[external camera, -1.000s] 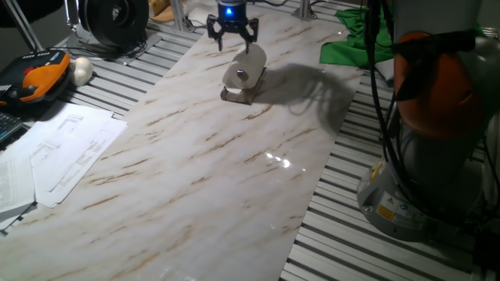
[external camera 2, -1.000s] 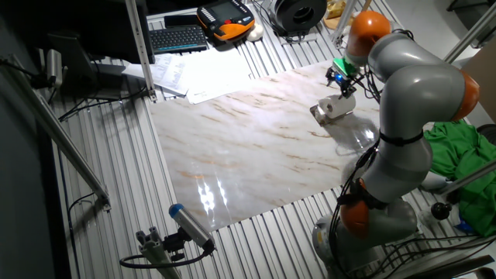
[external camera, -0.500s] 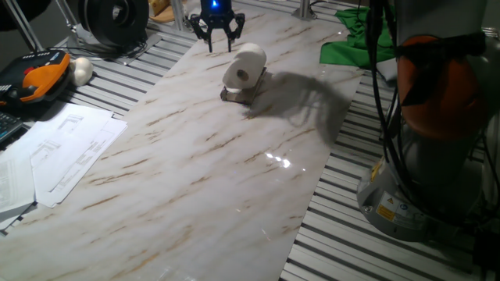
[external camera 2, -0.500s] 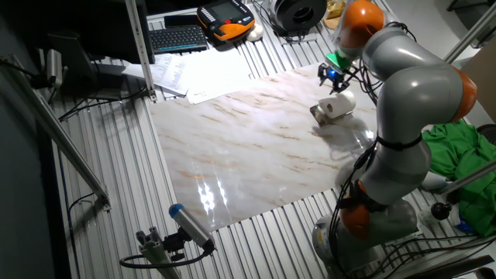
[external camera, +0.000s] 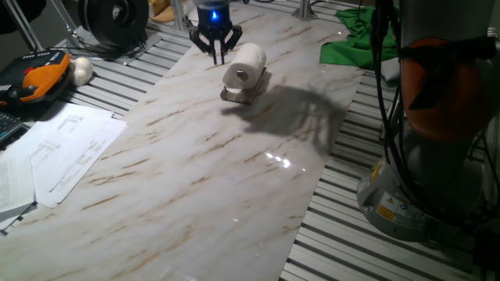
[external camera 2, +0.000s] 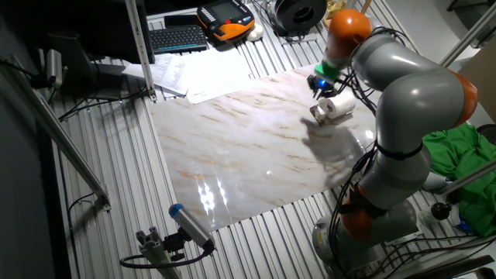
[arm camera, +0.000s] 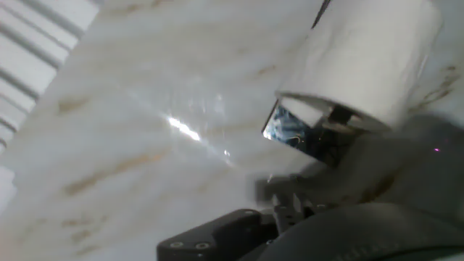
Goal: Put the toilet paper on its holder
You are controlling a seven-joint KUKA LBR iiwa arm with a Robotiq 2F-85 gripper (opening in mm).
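Gripper [external camera: 216,45]: fingers nearly closed, empty, hanging well above the far edge of the marble board [external camera: 195,179].

Toilet paper [external camera: 243,65]: just right of and nearer than the gripper, apart from it. It sits tilted on the holder [external camera: 239,95], long axis leaning, core opening turned toward the near-left.

Holder: dark flat base beneath the roll; the bar's end shows in the core opening, so the roll appears threaded.

Judgement: placement looks done; any regrasp would reach right and nearward.

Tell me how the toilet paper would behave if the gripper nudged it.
The toilet paper looks soft and light, so it would probably dent and shift easily. It lies on its side over the holder, so the bar likely stops it rolling; the small base might tip instead.
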